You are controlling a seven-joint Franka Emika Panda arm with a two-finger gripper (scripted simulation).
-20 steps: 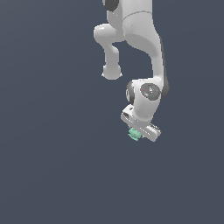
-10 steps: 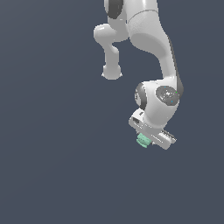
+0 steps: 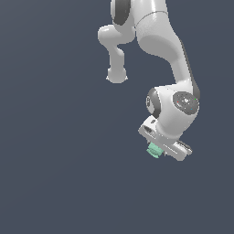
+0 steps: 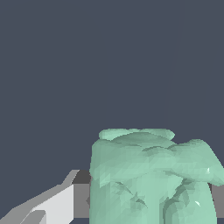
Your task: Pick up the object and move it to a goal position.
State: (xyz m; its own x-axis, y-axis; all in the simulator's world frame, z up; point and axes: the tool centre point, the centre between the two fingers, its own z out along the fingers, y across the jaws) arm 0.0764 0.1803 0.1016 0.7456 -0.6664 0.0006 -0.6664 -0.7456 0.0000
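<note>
The white arm [image 3: 161,50] fills the upper part of the exterior view, coming down from the top edge, bending through a rounded elbow that sticks out toward the exterior view's left, and ending in a bulky wrist joint [image 3: 176,109] with a dark cap and a round disc on its face. Everything hangs against a plain slate-grey backdrop with no surface or edge to be made out. Directly under the wrist joint sits the hand [image 3: 157,148], a flat pale block tilted so that its end toward the exterior view's right hangs lower than its other end. The object [image 3: 154,151], a small mint-green lumpy block, pokes out just below the hand at the end farther toward the exterior view's left, touching it. In the wrist view the object [image 4: 151,179] looms large and faceted, its uneven top bulging into folds, with a grey and white finger [image 4: 61,203] pressed right against one of its sides and a sliver of grey showing at the opposite side; the hand appears to be gripping the object between its fingers, though the second finger is barely in sight.
</note>
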